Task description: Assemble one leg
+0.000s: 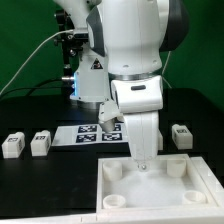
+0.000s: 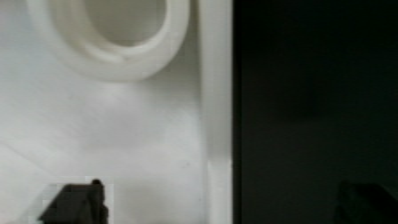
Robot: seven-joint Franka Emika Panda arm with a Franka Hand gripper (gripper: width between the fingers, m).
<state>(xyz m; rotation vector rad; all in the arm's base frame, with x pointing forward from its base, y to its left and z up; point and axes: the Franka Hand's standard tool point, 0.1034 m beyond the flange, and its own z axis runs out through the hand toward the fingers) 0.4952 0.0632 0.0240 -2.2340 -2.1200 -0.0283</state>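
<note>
My gripper point(image 1: 142, 162) hangs low over the far edge of the large white square panel point(image 1: 150, 195). In the wrist view the gripper point(image 2: 217, 205) is open and empty. One dark fingertip point(image 2: 75, 203) is over the panel point(image 2: 107, 130), the other is over the black table point(image 2: 320, 100), and the panel's edge runs between them. A round corner socket point(image 2: 111, 62) lies close ahead. Two small white legs point(image 1: 12, 146) point(image 1: 40, 144) stand at the exterior view's left and one leg point(image 1: 182, 134) at its right. None is held.
The marker board point(image 1: 92, 136) lies on the black table behind the panel, under the arm. The panel has raised walls and round sockets in its corners point(image 1: 114, 200). A cable runs behind the arm at the back.
</note>
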